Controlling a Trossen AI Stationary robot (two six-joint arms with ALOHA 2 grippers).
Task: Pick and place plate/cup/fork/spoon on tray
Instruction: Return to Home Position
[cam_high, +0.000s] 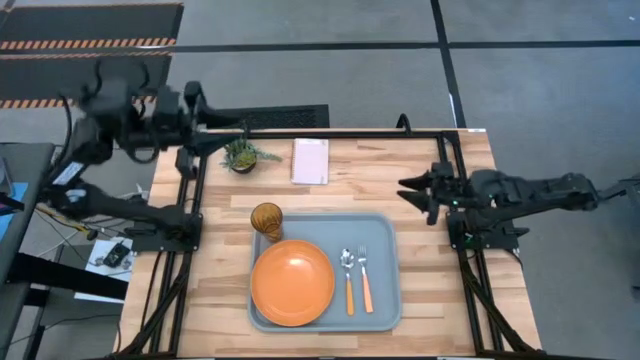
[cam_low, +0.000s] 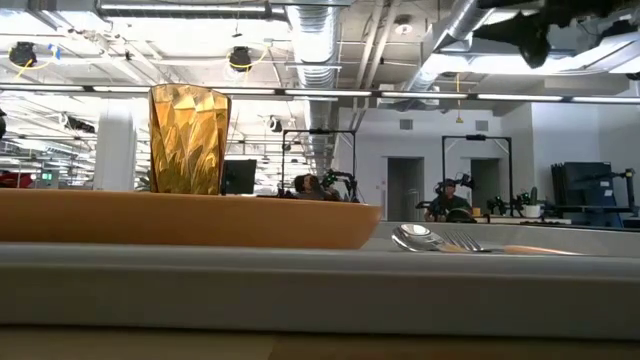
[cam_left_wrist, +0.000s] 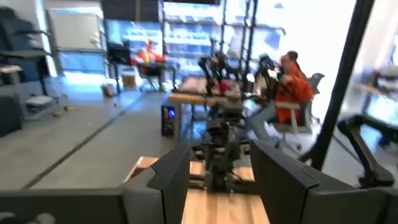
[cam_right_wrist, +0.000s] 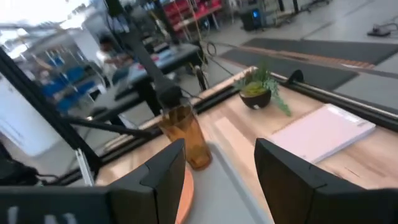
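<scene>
- The left gripper (cam_high: 238, 126) is raised at the table's far-left edge, just by the potted plant (cam_high: 241, 153); fingers apart, holding nothing.
- The cup (cam_high: 267, 220) stands upright on the tray (cam_high: 385, 300), at its far-left corner, just beyond the plate (cam_high: 292, 283).
- The spoon (cam_high: 348, 278) and fork (cam_high: 364, 277) lie side by side to the plate's right.
- The right gripper (cam_high: 408, 189) hovers off the tray's far-right corner, spread open and empty.
- Everything appears placed; I'd judge retreating is what remains, so bring both arms to rest at their own sides, keeping well away from the cup.
</scene>
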